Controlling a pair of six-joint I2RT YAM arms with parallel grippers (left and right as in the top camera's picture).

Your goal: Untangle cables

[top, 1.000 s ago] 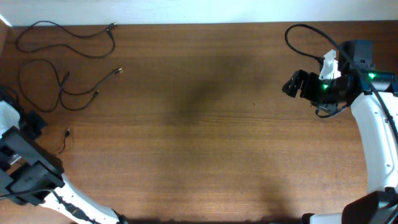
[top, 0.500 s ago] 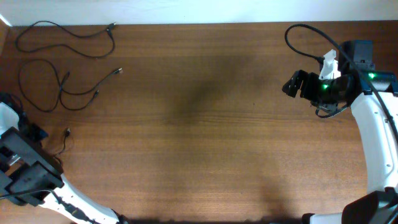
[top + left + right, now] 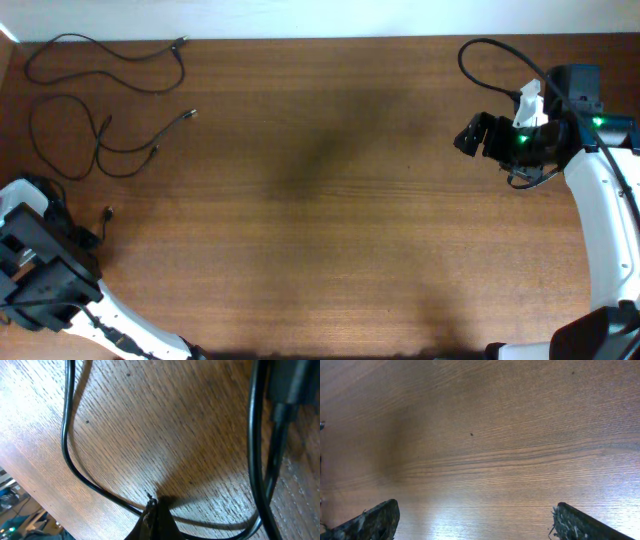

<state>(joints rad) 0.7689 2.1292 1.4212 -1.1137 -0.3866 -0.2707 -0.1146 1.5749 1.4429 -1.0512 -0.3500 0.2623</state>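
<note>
Thin black cables lie at the table's far left. One cable [image 3: 110, 55] runs along the back edge. A second cable [image 3: 100, 145] loops below it, with silvery tips. A third cable's tip [image 3: 108, 211] lies beside my left gripper [image 3: 82, 238]. In the left wrist view the left gripper [image 3: 151, 510] has its fingers pressed together, empty, over a thin black cable [image 3: 75, 467] that curves across the wood. My right gripper [image 3: 466, 135] hangs at the far right. In the right wrist view the right gripper [image 3: 475, 520] is wide open over bare wood, with nothing between its fingers.
A thicker black arm cable [image 3: 490, 55] arcs above the right arm. Thick dark cords [image 3: 260, 435] cross the right side of the left wrist view. The white wall runs along the table's back edge [image 3: 320, 38].
My left arm has drawn back toward the front-left edge of the table. The cables and the right arm have not visibly moved.
</note>
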